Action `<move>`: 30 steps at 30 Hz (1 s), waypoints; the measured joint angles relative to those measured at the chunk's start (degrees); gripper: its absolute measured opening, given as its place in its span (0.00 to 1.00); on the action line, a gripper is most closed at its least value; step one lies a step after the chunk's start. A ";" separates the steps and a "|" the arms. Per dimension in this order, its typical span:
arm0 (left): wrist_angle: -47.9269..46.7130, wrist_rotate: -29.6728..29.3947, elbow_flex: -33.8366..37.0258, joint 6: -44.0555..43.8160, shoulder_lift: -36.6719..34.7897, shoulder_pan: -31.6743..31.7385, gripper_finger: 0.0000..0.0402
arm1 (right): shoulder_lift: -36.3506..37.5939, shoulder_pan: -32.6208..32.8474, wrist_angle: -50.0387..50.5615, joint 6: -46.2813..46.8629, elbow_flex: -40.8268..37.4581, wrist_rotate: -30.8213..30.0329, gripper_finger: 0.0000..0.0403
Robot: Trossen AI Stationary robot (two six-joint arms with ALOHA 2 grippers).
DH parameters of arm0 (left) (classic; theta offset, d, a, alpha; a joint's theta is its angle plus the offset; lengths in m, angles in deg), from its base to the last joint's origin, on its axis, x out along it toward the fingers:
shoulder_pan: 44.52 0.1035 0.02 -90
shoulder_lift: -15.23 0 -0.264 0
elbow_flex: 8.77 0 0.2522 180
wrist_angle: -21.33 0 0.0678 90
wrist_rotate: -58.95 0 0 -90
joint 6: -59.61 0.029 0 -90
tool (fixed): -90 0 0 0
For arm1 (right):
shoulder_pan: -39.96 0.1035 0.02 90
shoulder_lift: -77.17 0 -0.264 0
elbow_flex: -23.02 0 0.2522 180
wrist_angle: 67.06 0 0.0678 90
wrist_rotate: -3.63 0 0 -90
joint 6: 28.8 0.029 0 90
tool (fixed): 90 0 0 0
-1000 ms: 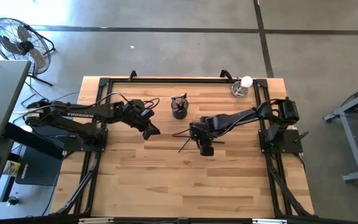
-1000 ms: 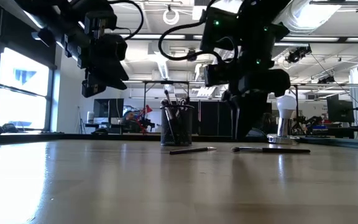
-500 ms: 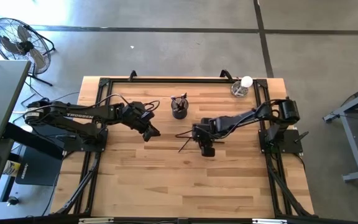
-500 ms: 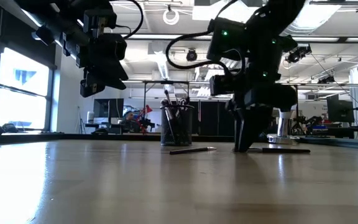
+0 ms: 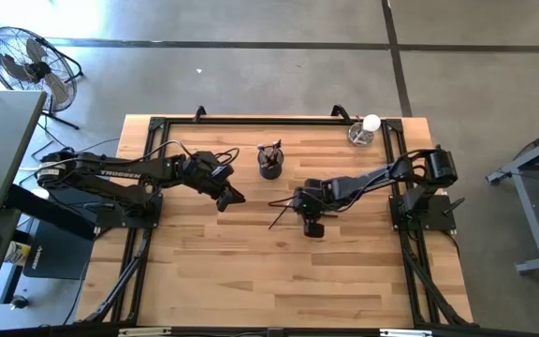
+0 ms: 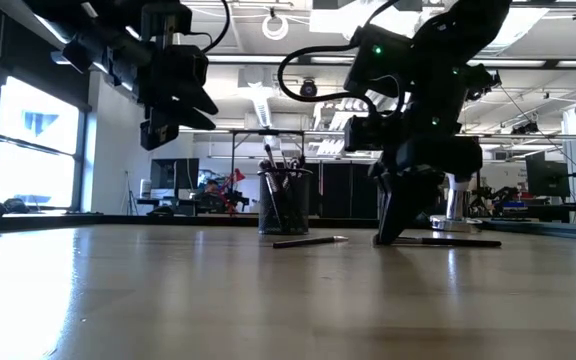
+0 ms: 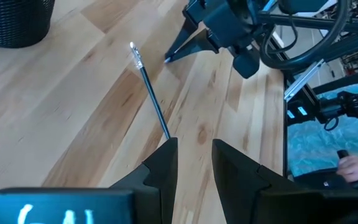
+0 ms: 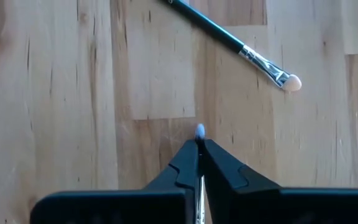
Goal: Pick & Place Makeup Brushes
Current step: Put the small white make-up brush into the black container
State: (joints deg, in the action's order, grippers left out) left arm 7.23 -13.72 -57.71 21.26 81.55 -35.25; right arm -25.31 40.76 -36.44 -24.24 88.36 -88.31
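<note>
My right gripper (image 8: pixel 199 142) stands with its fingertips on the table, shut on a makeup brush (image 6: pixel 448 241) whose pale end (image 8: pixel 199 129) peeks out past them. A second brush with a dark handle and a peach tip (image 8: pixel 229 38) lies flat on the wood just ahead of it, and it also shows in the left wrist view (image 7: pixel 149 90). More brushes stand in the black cup (image 5: pixel 269 162). My left gripper (image 7: pixel 194 149) hangs open above the table, left of the loose brushes, touching nothing. My right gripper pinches the brush between its two fingers close to its pale end (image 8: pixel 199 130). The fingers (image 6: pixel 388 225) point steeply down, slanting in from the table's right. The brush runs back under the gripper along the gap and lies flat on the table (image 6: pixel 468 241).
A clear glass with a white ball (image 5: pixel 363 131) stands at the far right corner. Black frame rails (image 5: pixel 251 122) run along the table's far and side edges. Bare wood (image 5: pixel 269 281) stretches toward the near edge. A person's hand (image 7: pixel 353 167) shows beyond the table.
My right gripper has come down until its fingertips reached the table at the brush's end, then shut on the brush. The brush still lies on the wood.
</note>
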 joint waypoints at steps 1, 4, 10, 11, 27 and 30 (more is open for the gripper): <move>0.18 0.04 0.00 0.00 0.00 0.00 0.24 | 0.10 0.00 0.00 0.41 -0.02 0.00 0.02; 0.22 0.03 0.00 0.00 0.00 0.00 0.24 | 1.20 0.00 0.04 2.29 -0.09 -0.40 0.01; 0.29 -0.37 0.00 0.29 0.00 0.00 0.24 | 5.76 -0.04 0.37 7.17 -0.37 -1.42 0.01; 0.33 -0.40 0.00 0.85 0.00 0.00 0.24 | 6.73 -0.04 0.14 7.96 -0.23 -1.59 0.01; 26.76 -9.51 -0.04 16.58 5.89 -8.31 0.42 | 23.35 2.03 -16.57 13.26 -0.20 -4.62 0.00; 34.95 -14.58 -0.04 19.84 9.16 -9.83 0.50 | 25.77 2.70 -22.41 12.01 -0.20 -5.67 0.00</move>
State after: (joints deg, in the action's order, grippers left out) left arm 42.18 -28.30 -57.75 41.10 90.72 -45.07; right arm 0.47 43.46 -58.85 -12.24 88.16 -93.98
